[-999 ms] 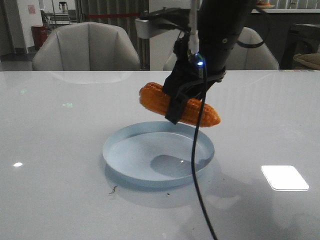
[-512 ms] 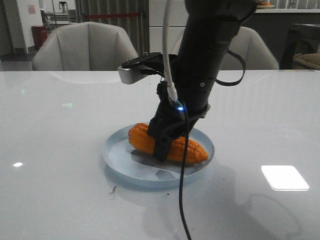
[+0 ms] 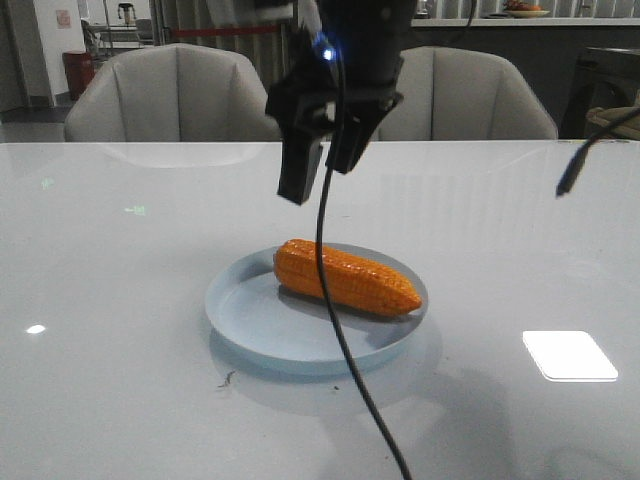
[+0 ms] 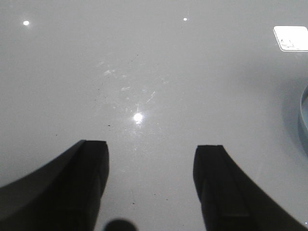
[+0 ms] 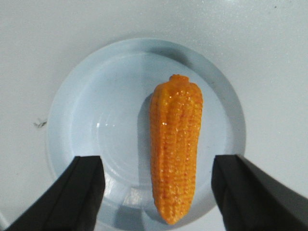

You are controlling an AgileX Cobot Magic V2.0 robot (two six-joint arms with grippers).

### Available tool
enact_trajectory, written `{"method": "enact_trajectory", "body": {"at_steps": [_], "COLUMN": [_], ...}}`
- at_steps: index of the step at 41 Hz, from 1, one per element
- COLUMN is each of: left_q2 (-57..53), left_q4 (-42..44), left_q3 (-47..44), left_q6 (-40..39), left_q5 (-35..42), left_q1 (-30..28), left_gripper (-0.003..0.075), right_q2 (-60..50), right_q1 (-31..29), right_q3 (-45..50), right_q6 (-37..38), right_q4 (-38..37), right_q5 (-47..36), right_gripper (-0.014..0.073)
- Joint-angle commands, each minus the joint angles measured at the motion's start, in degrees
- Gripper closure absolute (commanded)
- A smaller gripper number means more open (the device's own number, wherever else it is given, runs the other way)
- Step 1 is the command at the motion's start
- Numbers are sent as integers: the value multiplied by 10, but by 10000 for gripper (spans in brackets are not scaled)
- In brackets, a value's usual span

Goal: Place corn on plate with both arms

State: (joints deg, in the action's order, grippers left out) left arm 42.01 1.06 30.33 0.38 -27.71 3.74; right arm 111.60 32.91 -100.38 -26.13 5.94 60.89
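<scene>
Directly below the right gripper (image 3: pixel 322 170) lies the corn (image 3: pixel 346 277), flat inside the plate (image 3: pixel 240 310), which stands on the glossy white table (image 3: pixel 110 260). This gripper hangs well above the plate, and its two dark fingers (image 5: pixel 82 192) are spread wide with nothing between them. From its wrist camera the cob (image 5: pixel 175 147) is seen between the two fingers, a little nearer to one side of the plate (image 5: pixel 82 110) than to the middle, with the tapered end pointing toward the gripper. A black cable (image 3: pixel 340 330) hangs down from this arm in front of the plate. The left gripper (image 4: pixel 150 185) is also wide and holds nothing; under it is bare table (image 4: pixel 144 72), and only a small part of the plate rim (image 4: pixel 304 120) shows beside it.
</scene>
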Motion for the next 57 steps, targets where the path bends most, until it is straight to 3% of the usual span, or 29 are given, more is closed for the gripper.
{"method": "enact_trajectory", "body": {"at_steps": [1,7,16,25,30,36,46,57], "left_q2": [-3,-3,-3,-3,-3,-3,-3,-3], "left_q4": [-1,-1,-1,-2,-2,-2,-2,-2], "left_q3": [17,17,17,17,17,17,17,17], "left_q6": [-4,-4,-4,-4,-4,-4,-4,-4], "left_q5": [48,49,51,50,50,50,50,50], "left_q1": [-1,-1,-1,-1,-1,-1,-1,-1], "left_gripper": [265,265,265,265,265,265,265,265], "right_q2": [-39,-41,-79,-141,-204,-318,-533,-692], "right_q1": [-1,-1,-27,-135,-212,-295,-400,-424], "right_q3": [-67,-102,-101,-90,-58,45,309,552], "right_q6": [-5,-2,152,171,171,161,148,148], "right_q4": [5,5,3,3,11,17,17,18], "right_q5": [72,157,119,148,116,44,-122,-163], "right_gripper": [20,20,20,20,20,20,20,20]}}
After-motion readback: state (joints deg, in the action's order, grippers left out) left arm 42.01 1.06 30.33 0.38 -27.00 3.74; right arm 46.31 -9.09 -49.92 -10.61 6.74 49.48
